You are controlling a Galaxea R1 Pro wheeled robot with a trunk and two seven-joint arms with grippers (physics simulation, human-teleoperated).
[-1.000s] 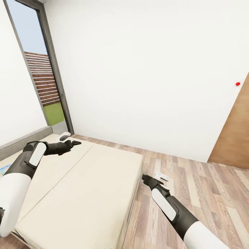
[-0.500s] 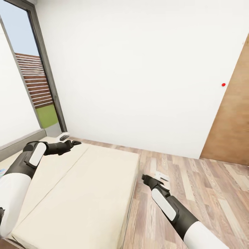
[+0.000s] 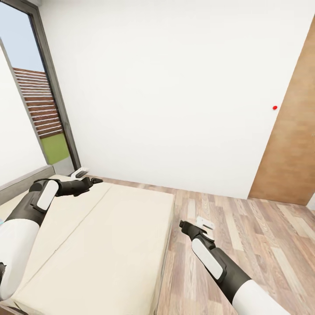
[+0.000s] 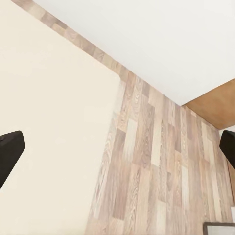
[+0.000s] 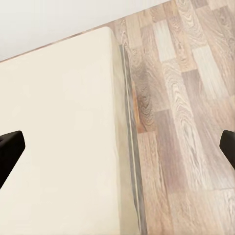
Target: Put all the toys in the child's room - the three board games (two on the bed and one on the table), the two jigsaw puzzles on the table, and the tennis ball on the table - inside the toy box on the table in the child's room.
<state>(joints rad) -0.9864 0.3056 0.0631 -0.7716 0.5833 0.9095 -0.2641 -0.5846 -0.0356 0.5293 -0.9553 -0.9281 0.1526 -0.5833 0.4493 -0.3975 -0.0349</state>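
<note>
The head view looks down over the bed point(image 3: 109, 236), its beige two-part mattress bare across the whole visible top, with the grey headboard point(image 3: 22, 186) along its far left edge. None of the game boxes can be made out on the mattress; a sliver of pale blue shows at the picture's left edge beside the left arm, too small to identify.

The left gripper point(image 3: 89, 180) hangs over the head end of the bed, near a tall window point(image 3: 35, 100) with a dark frame. In the left wrist view its fingertips point(image 4: 10, 152) sit at opposite edges of the picture, so the jaws stand wide apart with nothing between them.

The right gripper point(image 3: 186, 226) is held out over the wood-plank floor point(image 3: 245, 236), just beside the bed's foot-side edge. Its fingertips point(image 5: 11, 147) likewise sit far apart, jaws wide and empty, over the mattress edge and floor.

A white wall point(image 3: 175, 87) faces the robot, with a brown wooden door point(image 3: 291, 144) at the right and a small red dot point(image 3: 274, 106) on the wall next to it.
</note>
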